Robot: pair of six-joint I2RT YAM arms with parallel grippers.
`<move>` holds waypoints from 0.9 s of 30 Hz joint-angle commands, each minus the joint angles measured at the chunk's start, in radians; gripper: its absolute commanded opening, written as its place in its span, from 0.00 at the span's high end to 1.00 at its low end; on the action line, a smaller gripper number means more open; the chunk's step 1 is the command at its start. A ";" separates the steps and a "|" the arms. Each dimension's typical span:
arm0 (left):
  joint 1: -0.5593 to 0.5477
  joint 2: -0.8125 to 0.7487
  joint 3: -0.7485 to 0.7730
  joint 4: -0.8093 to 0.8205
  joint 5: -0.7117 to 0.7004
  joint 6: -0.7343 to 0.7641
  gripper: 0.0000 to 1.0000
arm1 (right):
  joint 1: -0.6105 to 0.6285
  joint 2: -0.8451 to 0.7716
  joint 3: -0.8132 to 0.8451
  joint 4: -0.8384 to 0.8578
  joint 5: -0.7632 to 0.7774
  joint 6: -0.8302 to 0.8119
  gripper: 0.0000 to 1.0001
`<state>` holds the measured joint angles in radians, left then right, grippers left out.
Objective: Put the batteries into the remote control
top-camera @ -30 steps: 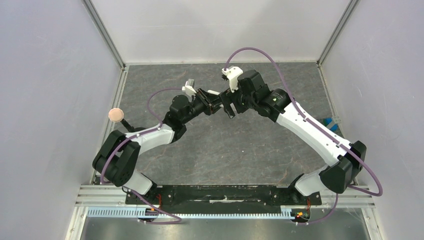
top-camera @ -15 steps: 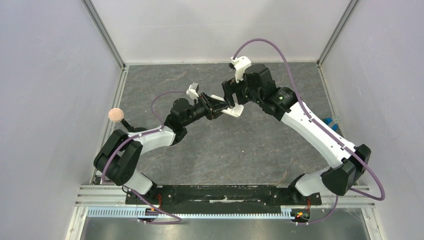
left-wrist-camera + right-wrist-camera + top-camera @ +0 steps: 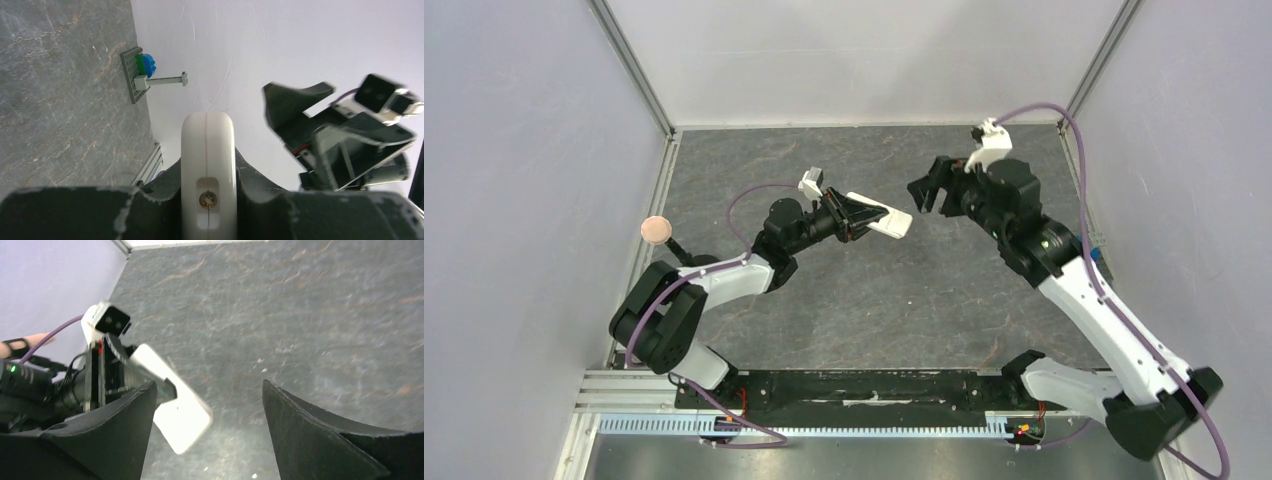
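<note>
Grips the remote (image 3: 882, 218) by one end in the left pincer (image 3: 854, 215), clamped firmly and lifted clear of the surface (image 3: 874, 300). Points the free end to the right, with the long axis running from the left pincer out toward the right pincer (image 3: 927, 190). Spreads the right pincer wide with nothing in it, facing that free end but well apart from it. Seen from the left wrist, presents the remote edge-on, squeezed between both fingers. Shows no batteries in any view; impossible to tell whether already loaded. Probably calls next for the empty right pincer to do the fetching and closing-in, while bracing the remote with the left.
</note>
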<state>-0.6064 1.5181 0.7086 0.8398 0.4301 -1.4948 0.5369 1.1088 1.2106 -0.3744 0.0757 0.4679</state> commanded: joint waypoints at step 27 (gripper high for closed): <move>0.021 -0.136 0.129 -0.098 0.065 -0.080 0.98 | -0.026 -0.166 -0.457 0.532 -0.364 0.545 0.42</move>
<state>-0.5903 1.4197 0.7887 0.7155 0.4751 -1.5108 0.5102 0.9360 0.7666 0.1127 -0.2489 1.0031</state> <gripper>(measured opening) 0.293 0.592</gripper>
